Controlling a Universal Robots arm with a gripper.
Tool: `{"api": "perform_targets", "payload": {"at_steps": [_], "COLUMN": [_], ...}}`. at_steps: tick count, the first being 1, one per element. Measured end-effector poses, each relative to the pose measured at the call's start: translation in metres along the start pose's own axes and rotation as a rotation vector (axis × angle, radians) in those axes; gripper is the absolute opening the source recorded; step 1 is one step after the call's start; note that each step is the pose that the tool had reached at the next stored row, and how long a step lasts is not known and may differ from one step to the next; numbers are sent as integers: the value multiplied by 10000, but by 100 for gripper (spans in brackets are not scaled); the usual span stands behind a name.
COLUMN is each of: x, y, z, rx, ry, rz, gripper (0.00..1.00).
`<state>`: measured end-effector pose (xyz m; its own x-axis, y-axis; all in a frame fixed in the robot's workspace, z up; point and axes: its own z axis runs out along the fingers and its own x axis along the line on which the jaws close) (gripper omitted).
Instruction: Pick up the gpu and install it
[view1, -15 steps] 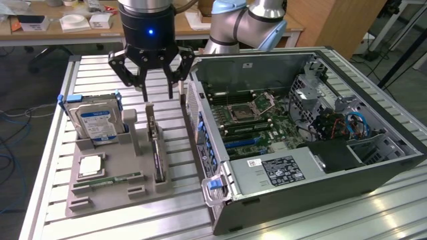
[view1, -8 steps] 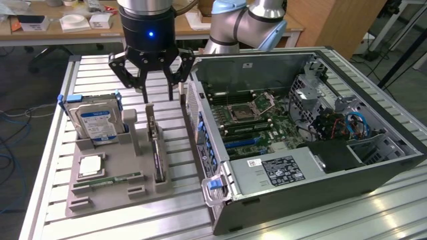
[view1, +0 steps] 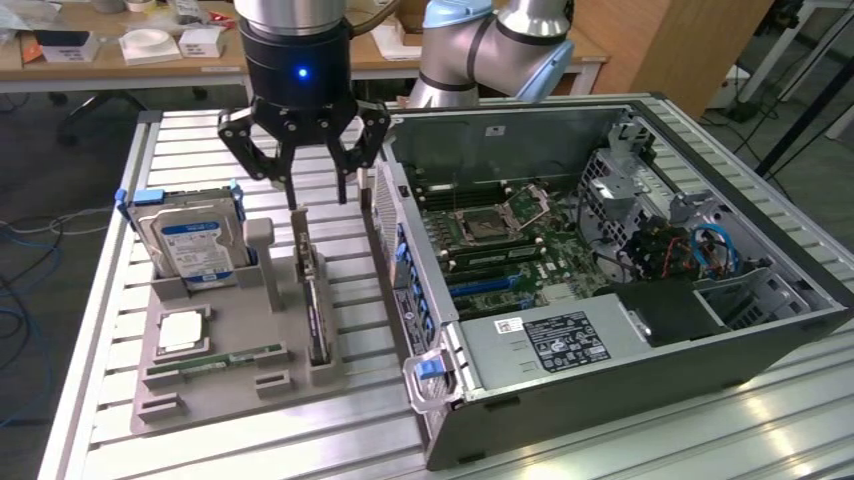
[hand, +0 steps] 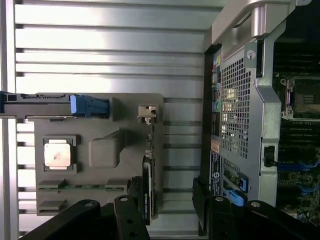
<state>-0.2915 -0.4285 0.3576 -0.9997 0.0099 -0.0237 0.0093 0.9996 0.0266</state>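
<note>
The gripper (view1: 315, 188) (hand: 167, 216) hangs with its jaws spread wide and holds nothing. In the exterior view it stands directly above the far end of the gpu (view1: 315, 310) (hand: 148, 185), with no clear gap visible between fingertips and card. In the wrist view the card's edge lies between the two dark fingers (hand: 131, 220), closer to one than the other.

The gpu stands on edge in a slot of the gray holder (view1: 240, 395) (hand: 125, 110), its silver bracket end toward the gripper. It is not installed.

In the same holder, toward the exterior view's left:
- a hard drive (view1: 194, 245) with a blue label, upright in a blue-clipped cradle;
- a processor (view1: 180, 330) (hand: 56, 153), flat in a square recess;
- a RAM stick (view1: 214, 358), in a narrow slot.

The holder rests on a slatted aluminium table (view1: 174, 150) (hand: 100, 50). Just beside it, on the exterior view's right, lies the computer case (view1: 614, 410) (hand: 240, 100), open side up, with the motherboard (view1: 514, 235) exposed.
</note>
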Motion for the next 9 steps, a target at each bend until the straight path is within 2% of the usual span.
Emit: {"api": "perform_targets", "payload": {"at_steps": [9], "x": [1], "y": [-12], "z": [48], "rx": [4], "ry": [-2], "rz": [0], "gripper": [53]}}
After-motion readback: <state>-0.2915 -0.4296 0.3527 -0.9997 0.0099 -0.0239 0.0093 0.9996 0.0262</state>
